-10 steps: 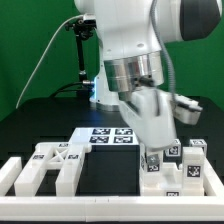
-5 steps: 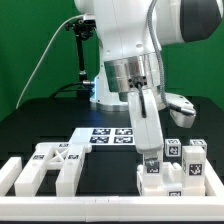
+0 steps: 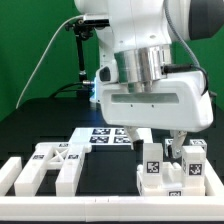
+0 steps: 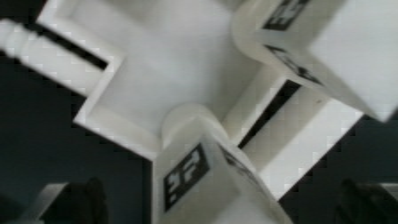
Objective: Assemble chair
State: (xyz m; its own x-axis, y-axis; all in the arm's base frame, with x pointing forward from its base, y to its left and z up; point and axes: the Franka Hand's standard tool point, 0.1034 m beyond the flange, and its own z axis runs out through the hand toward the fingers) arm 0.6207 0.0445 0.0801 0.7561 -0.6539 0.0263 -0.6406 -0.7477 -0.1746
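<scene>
**Exterior view.** The counter [image 3: 40, 125] carries the marker board [image 3: 110, 135] near its middle. Two clusters of chair parts lie in front of the board, toward the counter's near edge. The first cluster [image 3: 50, 165] lies by the near corner at the exterior view's left. The second cluster [image 3: 182, 172] lies by the near corner at the exterior view's right, well apart from the first, with bare counter between. A border rail [image 3: 100, 207] runs along the near edge, before both clusters. The tool [image 3: 162, 142] hangs over the second cluster.

**Wrist view.** A tagged block [image 4: 192, 170] lies nearer the camera than a flat part [image 4: 160, 80].
</scene>
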